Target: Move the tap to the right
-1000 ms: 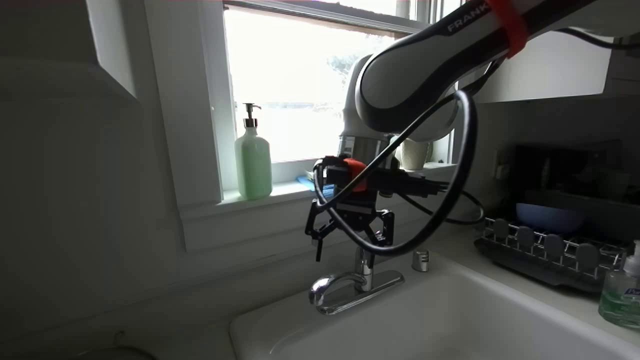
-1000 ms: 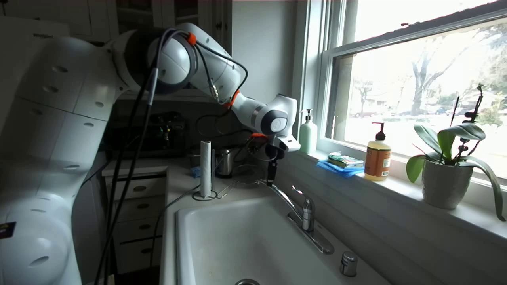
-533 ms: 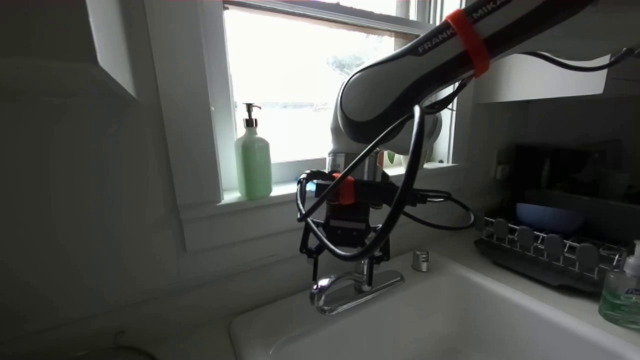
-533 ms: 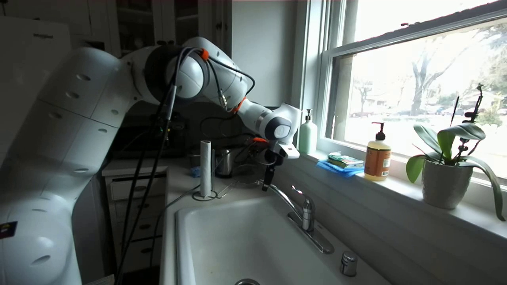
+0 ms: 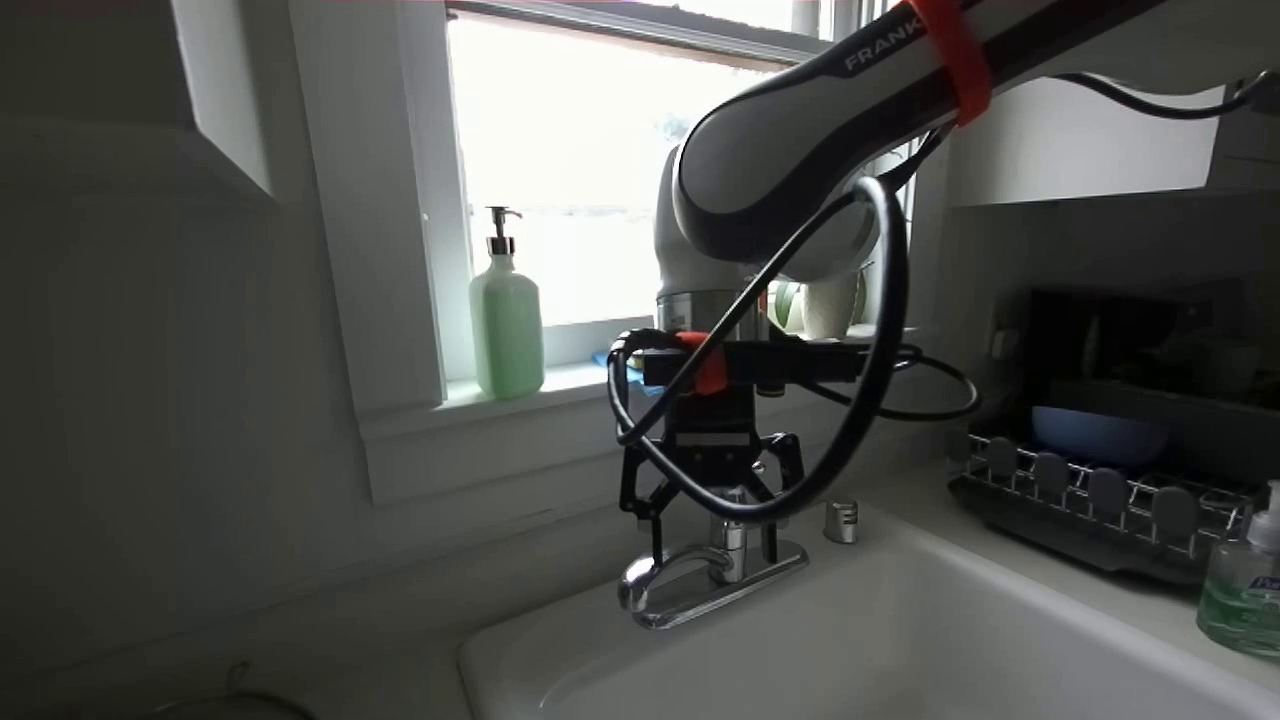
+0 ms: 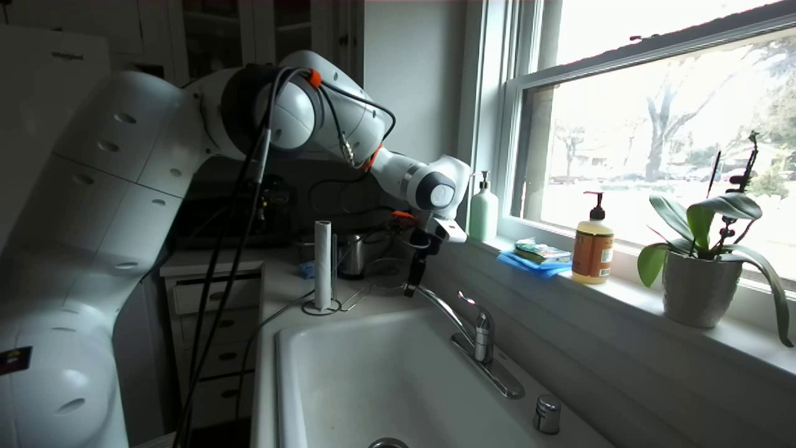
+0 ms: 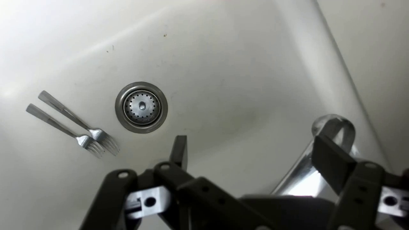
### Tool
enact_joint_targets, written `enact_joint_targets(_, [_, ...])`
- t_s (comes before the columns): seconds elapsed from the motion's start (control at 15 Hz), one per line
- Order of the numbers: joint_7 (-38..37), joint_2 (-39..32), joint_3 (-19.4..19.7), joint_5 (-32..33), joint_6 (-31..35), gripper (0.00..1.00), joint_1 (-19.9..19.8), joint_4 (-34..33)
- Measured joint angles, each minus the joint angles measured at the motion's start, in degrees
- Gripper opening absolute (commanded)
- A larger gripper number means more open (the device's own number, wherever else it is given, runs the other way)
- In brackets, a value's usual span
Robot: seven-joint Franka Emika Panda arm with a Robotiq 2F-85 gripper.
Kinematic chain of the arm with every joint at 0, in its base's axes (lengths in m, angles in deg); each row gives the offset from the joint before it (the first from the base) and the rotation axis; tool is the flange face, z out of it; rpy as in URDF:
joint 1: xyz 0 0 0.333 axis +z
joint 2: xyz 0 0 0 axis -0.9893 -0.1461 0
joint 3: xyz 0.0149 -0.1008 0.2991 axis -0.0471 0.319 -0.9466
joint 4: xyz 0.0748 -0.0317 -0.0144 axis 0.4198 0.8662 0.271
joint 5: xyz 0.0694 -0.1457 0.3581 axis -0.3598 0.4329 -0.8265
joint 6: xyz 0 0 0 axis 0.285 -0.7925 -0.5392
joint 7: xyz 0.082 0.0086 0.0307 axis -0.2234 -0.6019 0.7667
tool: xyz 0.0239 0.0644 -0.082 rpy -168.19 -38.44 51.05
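"Where's that small, shiny chrome tap (image 6: pixel 482 341) from here?"

"On its flat base along the back of the white sink (image 6: pixel 367 364), below the pale windowsill (image 6: pixel 634 289). Its lever rises over the middle, and the long thin spout stretches low toward the end where a slim white tube (image 6: pixel 323 264) stands on a wire base."

"And the black two-fingered gripper (image 7: pixel 250 147)?"

"Pointing down at the outer end of the spout, with its fingers spread wide. Seen from the wrist, one finger overlaps the spout's rounded tip; whether it touches the metal, I can't tell. The other finger is well apart from the spout, over the sink."

"What's lying in the sink?"

"Two silvery metal forks (image 7: pixel 76 119), side by side, near the round metal drain strainer (image 7: pixel 141 107)."

"And up on the sill?"

"A pale green pump bottle (image 5: pixel 508 335), an amber bottle with a dark pump (image 6: pixel 592 252), and a broad-leaved green plant (image 6: pixel 724 208) in a grey pot (image 6: pixel 699 289)."

"And on the pale counter (image 5: pixel 1120 598) beside the sink?"

"A wire dish rack (image 5: pixel 1107 495) with grey tabs, a blue bowl (image 5: pixel 1100 435) showing above its front edge, and a clear bottle of green liquid (image 5: pixel 1243 600) near it."
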Motion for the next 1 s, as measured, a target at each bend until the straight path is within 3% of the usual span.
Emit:
enact_joint_targets(0.33, [1.75, 0.02, -0.18, -0.35, 7.01, 1.00, 0.39, 0.00])
enact_joint_targets(1.0, [1.83, -2.76, -0.10, -0.32, 9.14, 1.00, 0.58, -0.01])
